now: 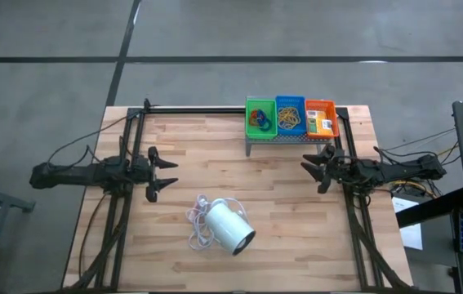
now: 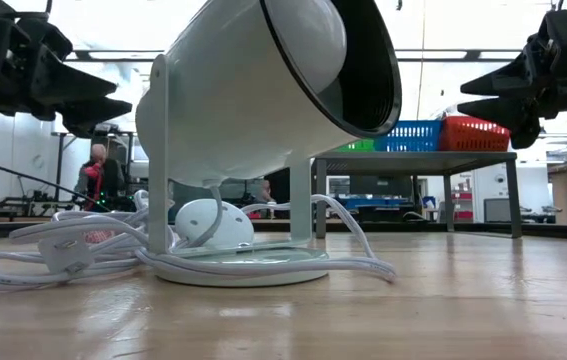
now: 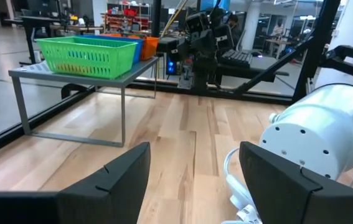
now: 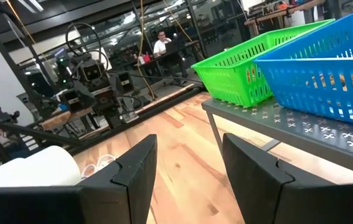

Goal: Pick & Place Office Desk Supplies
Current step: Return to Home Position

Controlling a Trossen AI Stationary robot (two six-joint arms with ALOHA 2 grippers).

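The left gripper (image 1: 168, 172) and right gripper (image 1: 309, 170) hovered released at the tabletop's (image 1: 280, 237) sides (apparently parked), holding nothing; supplies sat sorted in the green tray (image 1: 259, 118), blue tray (image 1: 290, 117) and red tray (image 1: 321, 118) on the stand (image 1: 284, 140).

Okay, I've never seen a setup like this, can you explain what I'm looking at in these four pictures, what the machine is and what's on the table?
This is a robot with two dark arms at a wooden table. Each arm ends in a gripper with two fingers.

One picture looks straight down on the table. One sits at table height. The other two come from cameras on the wrists, looking past each arm's own fingers.

The left gripper and the right gripper both hover open at the table's sides, holding nothing.

Near the front lies a big white cylinder with a white cord. At the back, a grey metal stand carries three small trays: a green tray, a blue tray and a red-orange tray, holding small office supplies.
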